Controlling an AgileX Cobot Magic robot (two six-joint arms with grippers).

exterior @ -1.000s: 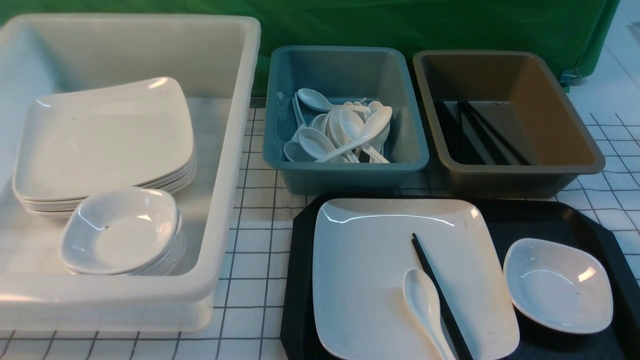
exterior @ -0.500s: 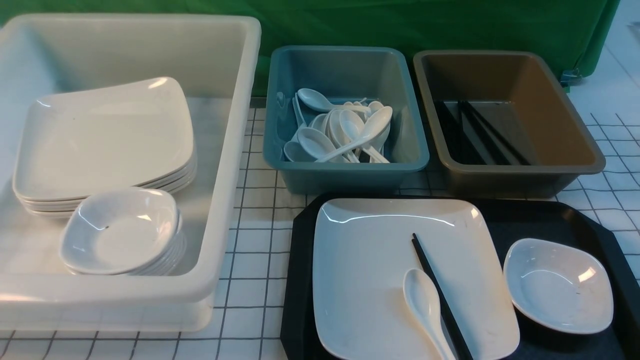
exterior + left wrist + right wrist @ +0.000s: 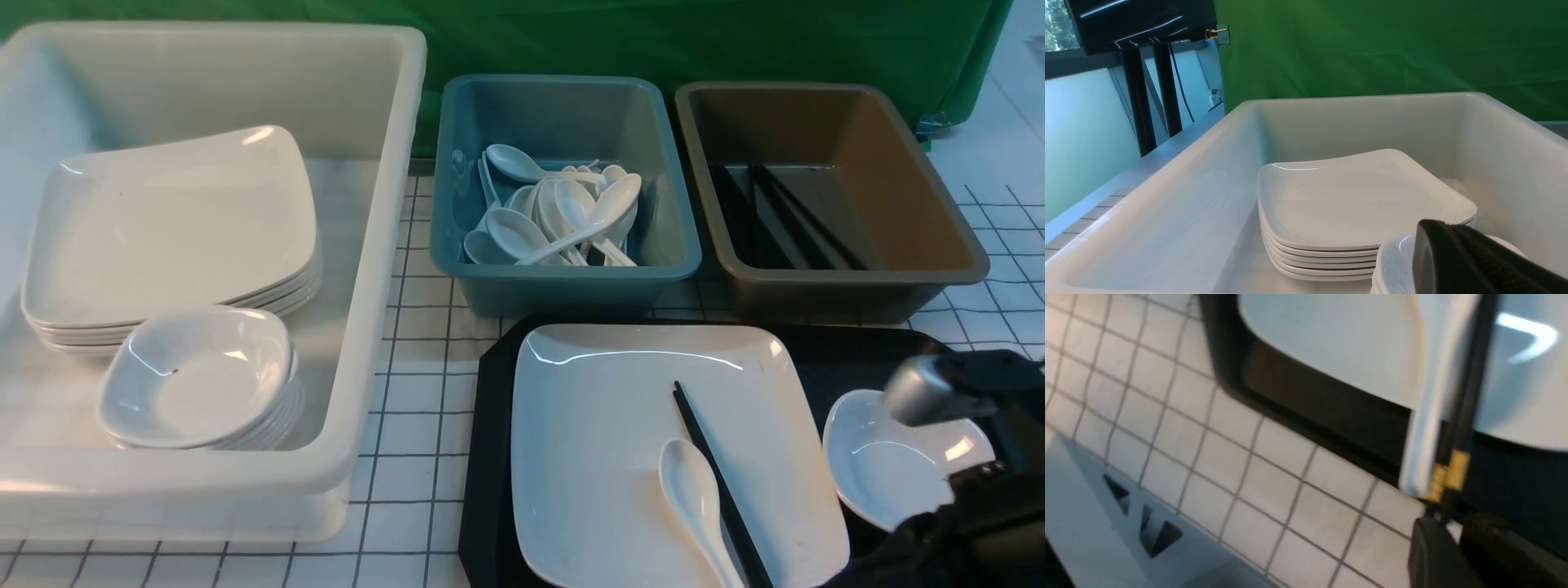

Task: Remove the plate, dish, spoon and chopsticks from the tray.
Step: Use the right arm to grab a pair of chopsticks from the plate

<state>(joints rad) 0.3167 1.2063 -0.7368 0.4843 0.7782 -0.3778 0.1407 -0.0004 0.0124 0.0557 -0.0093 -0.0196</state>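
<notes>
The robot's right arm (image 3: 939, 388), dark with a silver joint, has come into the lower right of the frame. It now hides the right side of the dish (image 3: 886, 465).

Spoon (image 3: 694, 494) and chopsticks (image 3: 702, 445) lie on the plate (image 3: 604, 425).

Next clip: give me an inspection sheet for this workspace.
Surface: white gridded tabletop.
Job's things: plate, spoon and chopsticks on it, and dish, all on the tray.
Clutter: white tub of stacked crockery; teal bin of spoons; brown bin of black sticks.
Grippers: right gripper by the tray's near edge, blurred; left gripper facing the tub; left jaws shut, right jaws unclear.
Cables: one thin dark cable beside a stand past the tub.
Surroundings: green backdrop.
</notes>
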